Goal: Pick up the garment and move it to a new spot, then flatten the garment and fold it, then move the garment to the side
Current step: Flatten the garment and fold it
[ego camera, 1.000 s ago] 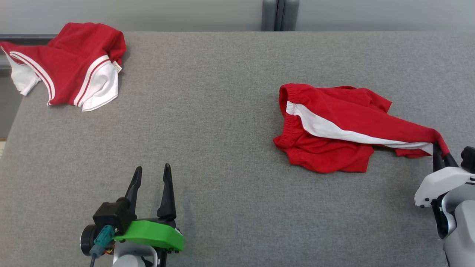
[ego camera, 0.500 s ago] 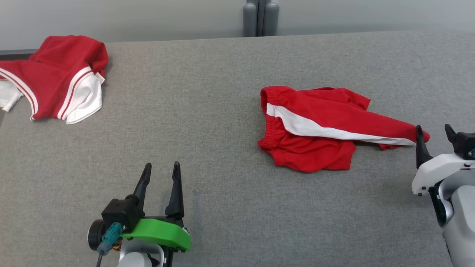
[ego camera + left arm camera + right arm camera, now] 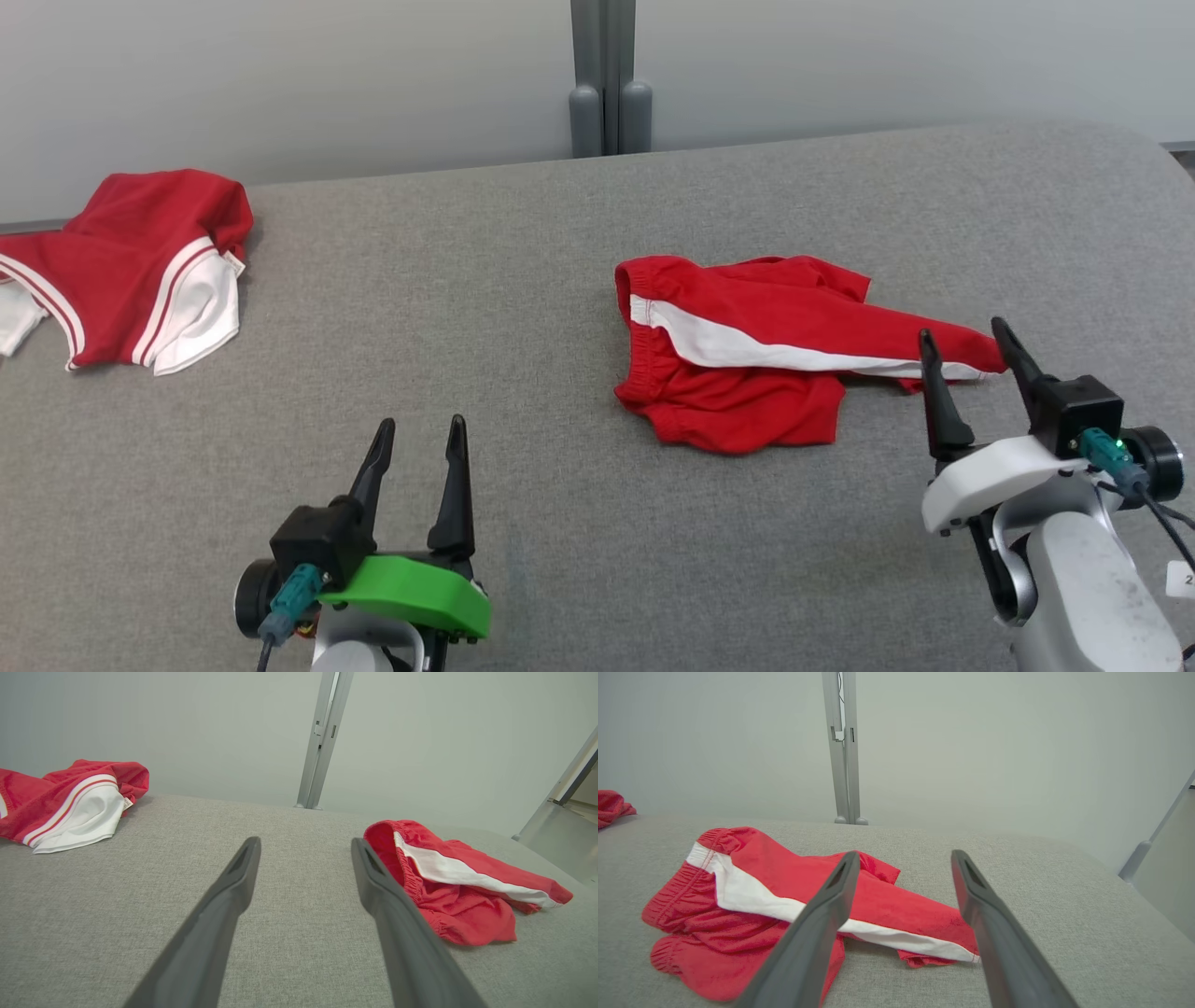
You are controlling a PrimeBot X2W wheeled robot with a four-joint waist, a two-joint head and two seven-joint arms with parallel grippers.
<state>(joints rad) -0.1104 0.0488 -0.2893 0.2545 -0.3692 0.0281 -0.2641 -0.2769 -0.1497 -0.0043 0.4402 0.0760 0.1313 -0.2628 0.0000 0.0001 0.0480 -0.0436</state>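
In the head view, the crumpled red shorts with a white side stripe [image 3: 747, 373] were seen lying right of centre on the grey fabric-covered counter [image 3: 523, 523], with one leg drawn out to the right. The right end effector [image 3: 961, 329] was held released and empty at that leg's end. The left end effector [image 3: 421, 425], likewise released and empty, was kept well apart from the shorts. A second red and white garment [image 3: 140, 271] lay at the far left.

In the left wrist view, the left end effector [image 3: 306, 841] was pointed past the elastic waistband [image 3: 387, 835]. Flattening was judged to be the step in hand, and the waistband was best taken from this side.

In the right wrist view, the striped hem [image 3: 952, 947] was seen low between the fingers of the right end effector [image 3: 905, 854]. It was best pinched low and pulled away from the waistband, so that the bunched leg underneath could be spread out and not dragged.
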